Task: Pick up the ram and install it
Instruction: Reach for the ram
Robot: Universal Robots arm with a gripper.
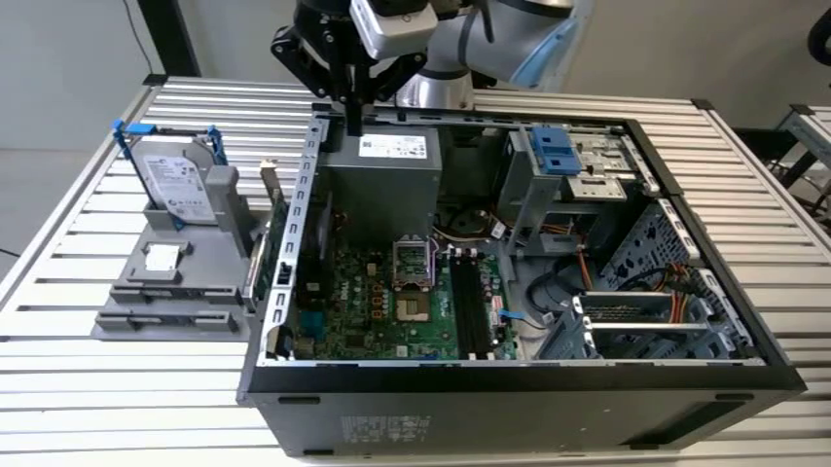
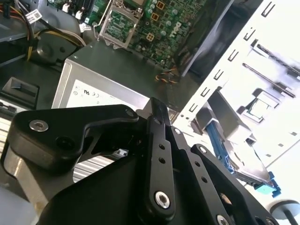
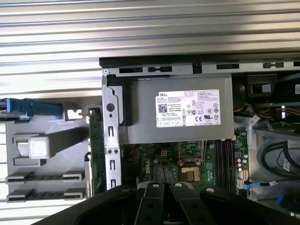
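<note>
Tool (image 3: 164, 185) pinched closed above rear wall of 1 open PC case (image 1: 520, 418); 1 expansion card on edge between case and 1 grey fixture (image 1: 169, 292) holding 1 hard drive (image 1: 175, 185)

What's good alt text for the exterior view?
A robot arm's gripper hangs over the far edge of an open computer case, near its grey power supply. A hard drive stands in a holder on the slatted table at the exterior view's left.

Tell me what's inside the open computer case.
A green motherboard, a grey power supply, drive cages and cables. Whatever lies beneath the power supply is hidden.
</note>
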